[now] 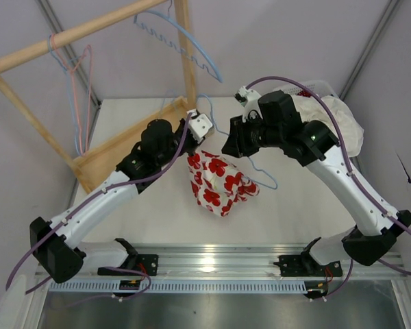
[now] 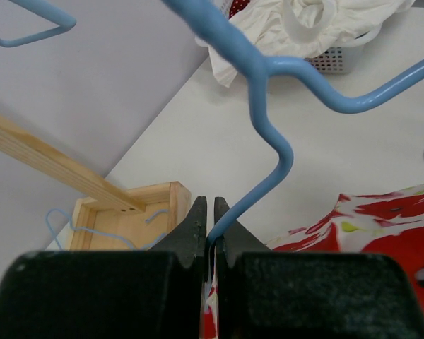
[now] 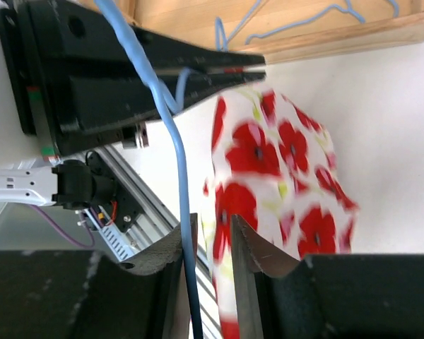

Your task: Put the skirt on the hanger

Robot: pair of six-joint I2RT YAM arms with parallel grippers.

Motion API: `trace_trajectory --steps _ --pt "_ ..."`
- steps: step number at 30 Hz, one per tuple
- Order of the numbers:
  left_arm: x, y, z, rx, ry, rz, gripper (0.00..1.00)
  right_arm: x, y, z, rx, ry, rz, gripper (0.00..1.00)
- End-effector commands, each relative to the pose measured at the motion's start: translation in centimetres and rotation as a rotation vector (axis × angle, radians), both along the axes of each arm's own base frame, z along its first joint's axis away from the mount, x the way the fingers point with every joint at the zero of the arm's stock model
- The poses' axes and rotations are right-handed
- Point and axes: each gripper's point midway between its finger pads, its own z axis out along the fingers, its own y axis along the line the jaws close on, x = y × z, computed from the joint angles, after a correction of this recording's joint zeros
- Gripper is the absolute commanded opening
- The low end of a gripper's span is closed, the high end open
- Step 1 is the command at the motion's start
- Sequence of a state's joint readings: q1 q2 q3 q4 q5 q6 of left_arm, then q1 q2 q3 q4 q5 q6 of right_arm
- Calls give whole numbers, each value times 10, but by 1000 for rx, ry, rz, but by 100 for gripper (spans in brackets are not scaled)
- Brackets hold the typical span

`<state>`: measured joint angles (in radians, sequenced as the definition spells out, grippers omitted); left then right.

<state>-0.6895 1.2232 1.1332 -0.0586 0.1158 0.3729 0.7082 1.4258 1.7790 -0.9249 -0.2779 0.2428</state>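
Though limp, skirt [image 1: 216, 181] diagonal, upper-left to lower-right

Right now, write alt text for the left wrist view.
The left tool is shut on the wire of a blue hanger that rises and bends across the view. A red-flowered skirt shows at lower right; a basket of white cloth stands beyond.

No readable text, brand, number or sign in any of three views. Skirt [image 1: 216, 181] print = red flowers on white, no lettering on it. Left gripper [image 3: 258, 65] body shows couple of tiny red and green marks in right wrist view, way too small to read.
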Motion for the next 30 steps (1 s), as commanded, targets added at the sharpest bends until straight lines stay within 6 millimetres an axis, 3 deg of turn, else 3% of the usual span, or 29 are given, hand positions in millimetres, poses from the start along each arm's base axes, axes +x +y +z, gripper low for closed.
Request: trace_trajectory --steps 1,4,6,11,18,22,30 --pt "14 21 97 -181 -205 97 0 -5 -21 -8 -51 -22 -46 31" --pt "20 26 96 -135 -222 123 0 -2 -27 -11 -67 -55 -66 33" --pt "24 27 96 -113 -233 135 0 -4 -27 -9 -67 -86 -63 39" --pt "32 31 93 -45 -260 153 0 0 -31 6 -45 -203 -76 48" --pt "40 39 105 19 -318 192 0 6 -37 0 -78 -252 -109 48" --pt "43 42 99 94 -322 200 0 10 -35 -5 -105 -261 -120 48" --pt "46 48 90 172 -330 212 0 17 -38 14 -65 -303 -180 57"
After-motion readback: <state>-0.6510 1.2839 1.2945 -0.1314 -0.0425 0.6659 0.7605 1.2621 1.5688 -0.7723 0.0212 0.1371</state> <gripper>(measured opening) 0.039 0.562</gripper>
